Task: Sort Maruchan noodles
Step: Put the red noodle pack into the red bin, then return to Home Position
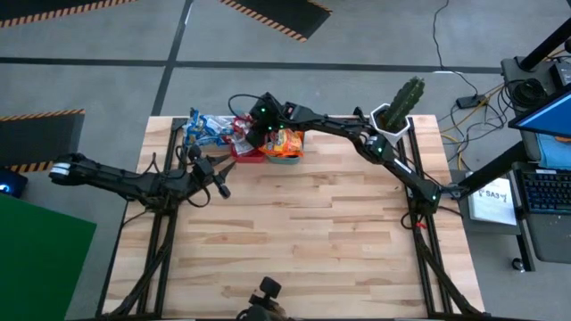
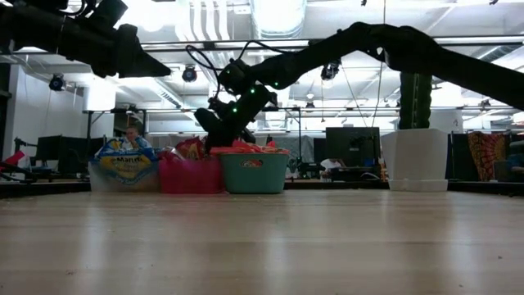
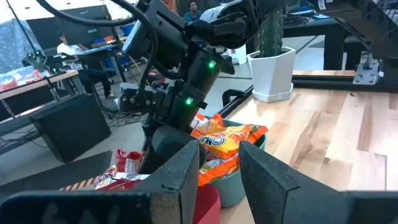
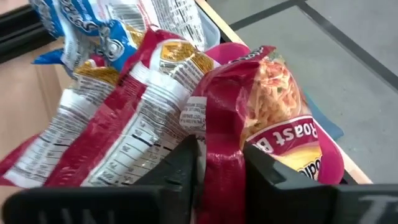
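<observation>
Three bins stand in a row at the table's far edge. The clear bin (image 1: pixel 202 127) holds blue noodle packets (image 4: pixel 87 31). The red bin (image 1: pixel 247 153) holds red packets (image 4: pixel 124 124). The teal bin (image 2: pixel 254 174) holds orange packets (image 3: pixel 227 140). My right gripper (image 4: pixel 221 152) is over the red bin, slanting down, shut on a red Roast Beef packet (image 4: pixel 273 106). My left gripper (image 3: pixel 221 158) hangs level above the table's left part (image 1: pixel 220 185). It is open, with nothing between its fingers. My right gripper pinches a bunched edge of the red packet (image 4: pixel 221 168) between its two fingers. It comes from above, slanting toward the table's far edge. The packet stands up past the fingertips over the red bin's rim (image 4: pixel 336 162), beside the other red packets. Whether it is lifted clear I cannot tell.
A cactus in a white pot (image 1: pixel 397 111) stands at the far right corner beside the right arm. The wooden table (image 1: pixel 312 241) stretches bare in front of the bins. People sit at desks in the room behind (image 3: pixel 62 43).
</observation>
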{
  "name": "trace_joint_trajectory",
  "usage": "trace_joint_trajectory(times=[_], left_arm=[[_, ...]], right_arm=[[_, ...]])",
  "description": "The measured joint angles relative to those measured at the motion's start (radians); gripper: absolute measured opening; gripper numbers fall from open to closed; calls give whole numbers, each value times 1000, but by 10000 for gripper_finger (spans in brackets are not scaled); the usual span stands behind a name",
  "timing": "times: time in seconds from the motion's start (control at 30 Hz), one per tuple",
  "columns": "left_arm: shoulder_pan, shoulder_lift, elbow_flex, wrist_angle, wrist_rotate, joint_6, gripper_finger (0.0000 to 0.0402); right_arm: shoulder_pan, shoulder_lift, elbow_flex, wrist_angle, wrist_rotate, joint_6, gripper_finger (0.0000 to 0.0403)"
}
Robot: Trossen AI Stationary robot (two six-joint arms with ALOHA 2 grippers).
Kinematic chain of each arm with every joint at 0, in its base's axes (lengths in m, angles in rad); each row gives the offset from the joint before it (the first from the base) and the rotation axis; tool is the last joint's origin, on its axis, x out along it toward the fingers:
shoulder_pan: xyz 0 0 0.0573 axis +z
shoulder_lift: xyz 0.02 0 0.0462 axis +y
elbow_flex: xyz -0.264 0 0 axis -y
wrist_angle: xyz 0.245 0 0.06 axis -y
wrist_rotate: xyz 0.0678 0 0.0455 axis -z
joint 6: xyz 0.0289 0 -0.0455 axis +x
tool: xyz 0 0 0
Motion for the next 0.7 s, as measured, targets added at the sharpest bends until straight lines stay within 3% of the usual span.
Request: trace_joint_trajectory(times=[0.37,0.7], left_arm=[[-2,-32,0,0,2,-18,98],[-4,-178,0,-141,3,-34,98]], right_arm=[[14,-95,0,-73,-31,-31,188],[107,-237,-76,-154,-33,-137,206]])
